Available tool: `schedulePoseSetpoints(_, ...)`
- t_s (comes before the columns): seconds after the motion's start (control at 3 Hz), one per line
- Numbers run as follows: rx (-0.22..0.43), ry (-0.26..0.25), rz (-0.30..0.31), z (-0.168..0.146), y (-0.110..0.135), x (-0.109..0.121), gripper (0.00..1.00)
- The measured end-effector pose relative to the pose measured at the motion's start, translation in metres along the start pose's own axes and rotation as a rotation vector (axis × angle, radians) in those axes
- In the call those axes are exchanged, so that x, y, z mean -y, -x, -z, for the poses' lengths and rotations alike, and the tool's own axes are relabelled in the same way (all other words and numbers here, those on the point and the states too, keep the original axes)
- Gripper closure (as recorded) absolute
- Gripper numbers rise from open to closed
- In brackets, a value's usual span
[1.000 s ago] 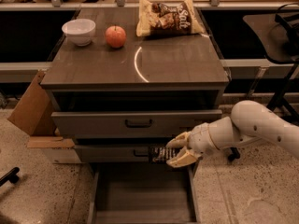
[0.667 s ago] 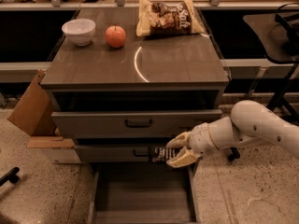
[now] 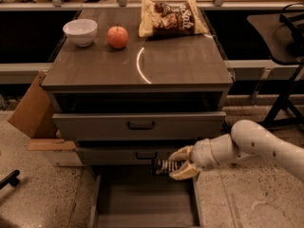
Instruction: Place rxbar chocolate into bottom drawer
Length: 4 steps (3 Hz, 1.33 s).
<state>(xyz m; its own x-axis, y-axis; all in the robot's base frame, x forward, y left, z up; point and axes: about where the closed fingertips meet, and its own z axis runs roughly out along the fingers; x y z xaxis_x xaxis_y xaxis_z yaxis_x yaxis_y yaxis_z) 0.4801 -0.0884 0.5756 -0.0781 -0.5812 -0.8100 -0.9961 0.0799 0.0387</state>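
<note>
**Rxbar pinched above the open bottom drawer**

The bottom drawer (image 3: 142,203) stands pulled out just beneath the gripper (image 3: 174,166). The gripper's two pale fingers are clamped on the near end of the rxbar chocolate (image 3: 161,166). The rest of the bar juts out beyond the fingertips, over the drawer's back end. The bar looks light, flat and fairly stiff, and its wrapper is probably slick. A pinch across the flat faces suits it, though an end hold like this may let it pivot.
</note>
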Motion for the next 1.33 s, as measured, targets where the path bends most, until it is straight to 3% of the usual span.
schedulePoseSetpoints(0.33, 0.044, 0.012, 0.003, -0.038, -0.057, 0.001, 1.0)
schedulePoseSetpoints(1.0, 0.043, 0.023, 0.016, -0.054, -0.069, 0.002, 1.0)
schedulePoseSetpoints(1.33, 0.026, 0.023, 0.033, -0.082, -0.094, 0.004, 1.0)
